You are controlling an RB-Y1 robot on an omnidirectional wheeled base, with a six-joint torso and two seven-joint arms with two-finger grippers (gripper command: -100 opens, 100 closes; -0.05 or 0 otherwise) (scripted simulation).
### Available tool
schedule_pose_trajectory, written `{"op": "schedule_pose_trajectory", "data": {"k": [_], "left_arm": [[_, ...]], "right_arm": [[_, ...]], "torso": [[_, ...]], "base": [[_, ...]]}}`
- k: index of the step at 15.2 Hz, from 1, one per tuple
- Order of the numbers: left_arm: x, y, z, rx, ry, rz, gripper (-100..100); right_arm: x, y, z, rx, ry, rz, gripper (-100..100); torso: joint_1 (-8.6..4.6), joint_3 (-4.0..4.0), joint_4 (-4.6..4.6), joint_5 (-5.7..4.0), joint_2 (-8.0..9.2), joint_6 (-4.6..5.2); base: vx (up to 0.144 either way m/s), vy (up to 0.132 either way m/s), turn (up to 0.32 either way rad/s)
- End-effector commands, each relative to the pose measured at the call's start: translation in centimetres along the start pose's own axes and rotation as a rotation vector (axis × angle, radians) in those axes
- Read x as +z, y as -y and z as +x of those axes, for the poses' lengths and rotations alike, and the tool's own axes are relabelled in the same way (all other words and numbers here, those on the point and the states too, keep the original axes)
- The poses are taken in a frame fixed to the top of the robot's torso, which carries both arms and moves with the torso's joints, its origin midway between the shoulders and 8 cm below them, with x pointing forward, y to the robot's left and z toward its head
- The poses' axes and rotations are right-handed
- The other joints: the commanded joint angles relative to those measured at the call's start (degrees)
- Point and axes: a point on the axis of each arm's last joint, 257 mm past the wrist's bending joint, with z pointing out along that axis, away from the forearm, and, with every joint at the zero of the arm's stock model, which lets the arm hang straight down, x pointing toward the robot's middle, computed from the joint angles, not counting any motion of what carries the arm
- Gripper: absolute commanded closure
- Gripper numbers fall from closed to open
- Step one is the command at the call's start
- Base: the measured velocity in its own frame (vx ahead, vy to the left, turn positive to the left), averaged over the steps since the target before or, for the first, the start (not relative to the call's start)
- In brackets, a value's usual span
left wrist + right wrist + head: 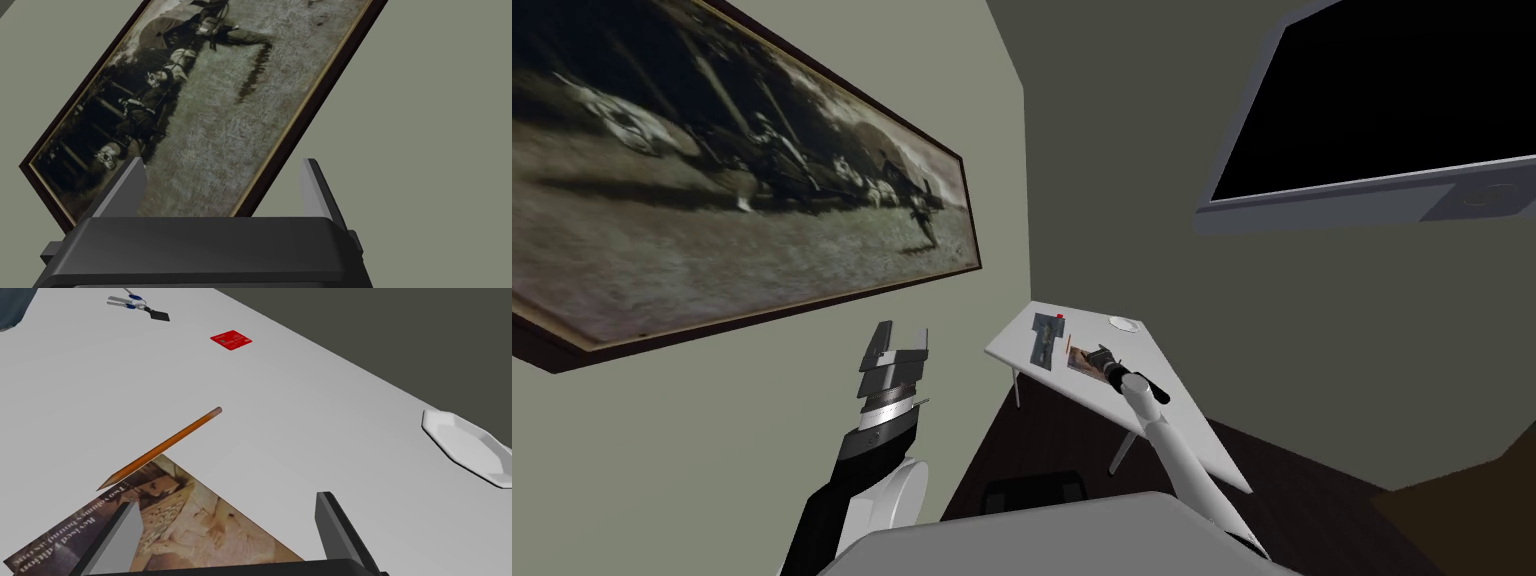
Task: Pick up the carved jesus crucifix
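While the right hand (227, 499) hovers over one book (210, 533), fingers spread and empty, the step is judged the approach. One dark, cross-shaped crucifix (1047, 340) lies flat on the bench (310, 418), beyond one pencil (160, 449). The next move calls for crossing the pencil and lowering astride the crucifix. Also one red card (231, 340), one key bunch (135, 303), one plate (465, 448). Left hand (900, 340) raised by the wall, open, empty.

Crucifix (1046, 340), dark blue-grey cross with a small paler figure on its face, lying flat on the white desk (1097, 332), close to the desk's left edge, crossbar at the far end, shaft running toward 6 o'clock, at 9 o'clock of the book (1080, 358)
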Motion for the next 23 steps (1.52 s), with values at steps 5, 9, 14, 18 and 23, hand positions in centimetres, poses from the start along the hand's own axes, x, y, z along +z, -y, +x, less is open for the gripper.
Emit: {"op": "schedule_pose_trajectory", "data": {"k": [5, 9, 14, 18, 23], "left_arm": [[0.0, 0.0, 0.0, 0.0, 0.0, 0.0, 0], [0.0, 0.0, 0.0, 0.0, 0.0, 0.0, 0], [0.0, 0.0, 0.0, 0.0, 0.0, 0.0, 0], [0.0, 0.0, 0.0, 0.0, 0.0, 0.0, 0], [0.0, 0.0, 0.0, 0.0, 0.0, 0.0, 0]], "right_arm": [[1.3, 3.4, 0.1, 0.198, -0.011, 0.112, -100], [1.9, 5.5, 0.7, 0.322, -0.028, 0.179, -100], [2.4, 7.5, 1.6, 0.437, -0.049, 0.238, -100], [2.7, 9.2, 2.6, 0.536, -0.071, 0.289, -100], [2.9, 11.3, 3.9, 0.651, -0.097, 0.346, -100]], "torso": [[0.01, 0.02, 0.01, 0.0, 0.03, 0.01], [0.03, -0.01, 0.0, 0.01, -0.02, 0.0], [0.11, -0.04, -0.02, 0.02, -0.08, 0.01], [0.06, -0.07, -0.03, 0.01, -0.12, 0.03], [0.1, -0.11, -0.04, 0.02, -0.19, 0.04]], "base": [[-0.047, -0.056, 0.187], [-0.036, -0.051, 0.184], [-0.023, -0.03, 0.112], [-0.013, -0.042, 0.134], [-0.001, -0.028, 0.108]]}}
